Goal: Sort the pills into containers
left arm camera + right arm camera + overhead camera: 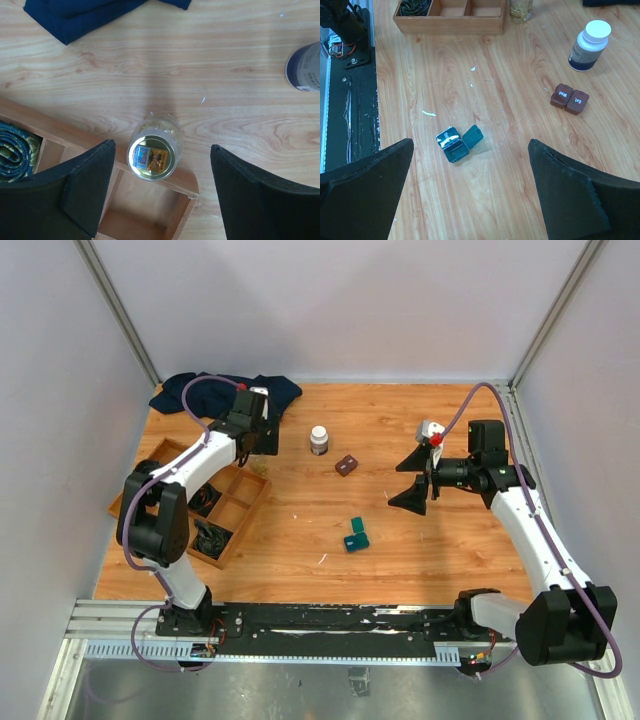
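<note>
The container, a small teal hinged case [458, 143], lies open on the table, also seen in the top view [356, 536]. No loose pills show in any view. My right gripper [471, 150] hangs open well above the table, with the teal case below and between its fingers [415, 485]. My left gripper [161, 150] is open at the wooden tray's far corner [262, 443]. A small glass jar with a pale-rimmed top [154, 152] stands between its fingers [85, 190], with a gap on each side.
A wooden compartment tray [250, 502] sits at the left, its corner [186, 184] under my left gripper, a rolled item [15, 150] in one cell. A white pill bottle [319, 440] and a brown pill box [346, 465] stand mid-table. A dark cloth [225, 392] lies at the back left.
</note>
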Controlling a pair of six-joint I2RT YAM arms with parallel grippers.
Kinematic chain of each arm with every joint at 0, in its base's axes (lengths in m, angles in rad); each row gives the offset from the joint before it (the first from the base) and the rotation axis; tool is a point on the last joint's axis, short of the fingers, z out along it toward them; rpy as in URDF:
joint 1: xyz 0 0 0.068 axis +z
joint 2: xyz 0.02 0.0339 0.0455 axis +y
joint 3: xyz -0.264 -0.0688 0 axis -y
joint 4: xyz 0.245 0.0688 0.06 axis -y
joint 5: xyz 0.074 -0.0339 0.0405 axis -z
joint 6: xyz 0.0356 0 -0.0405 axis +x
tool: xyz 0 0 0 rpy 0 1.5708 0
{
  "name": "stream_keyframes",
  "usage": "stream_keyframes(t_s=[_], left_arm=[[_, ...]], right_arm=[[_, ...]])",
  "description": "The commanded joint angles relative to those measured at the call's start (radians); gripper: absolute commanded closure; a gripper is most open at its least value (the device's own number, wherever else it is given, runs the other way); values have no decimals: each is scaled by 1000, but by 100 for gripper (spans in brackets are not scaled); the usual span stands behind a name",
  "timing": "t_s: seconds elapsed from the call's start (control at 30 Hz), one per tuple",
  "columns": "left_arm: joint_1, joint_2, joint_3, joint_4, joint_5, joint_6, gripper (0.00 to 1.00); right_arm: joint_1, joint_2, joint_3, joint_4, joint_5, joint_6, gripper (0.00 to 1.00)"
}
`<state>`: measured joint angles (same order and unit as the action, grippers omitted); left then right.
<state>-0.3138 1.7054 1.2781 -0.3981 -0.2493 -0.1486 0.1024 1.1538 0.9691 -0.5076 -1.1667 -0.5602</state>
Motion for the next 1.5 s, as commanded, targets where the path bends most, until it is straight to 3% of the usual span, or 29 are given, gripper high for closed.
stream_keyframes(t_s=[0.0,0.2,0.5,0.63,0.77,0.87,1.03,1.2,1.37,1.47], left_arm=[[17,17,25,-20,-3,19,21],[22,18,22,-26,16,12,34],[28,49,33,-51,38,15,36],[30,41,39,-48,54,9,60],[30,17,55,-55,90,0,92],[30,-56,52,-46,207,-13,99],[6,-238,-18,22,472,-69,100],[-127,-428,-229,221,716,-178,100],[-300,-568,-438,502,729,-363,100],[-344,-647,-494,542,669,-422,100]], right_arm=[[8,-6,2,-20,6,-20,1],[8,-8,-1,-21,9,-21,1],[8,-22,-3,-23,6,-21,0],[8,-32,-4,-24,-1,-21,0],[8,-43,-7,-24,-1,-22,0],[8,-53,-10,-26,-8,-31,0],[7,-76,-23,-79,-203,-149,1],[-1,-109,-66,-80,-363,-208,2],[-3,-149,-53,-107,-380,-255,2],[0,-144,-29,-124,-355,-276,1]])
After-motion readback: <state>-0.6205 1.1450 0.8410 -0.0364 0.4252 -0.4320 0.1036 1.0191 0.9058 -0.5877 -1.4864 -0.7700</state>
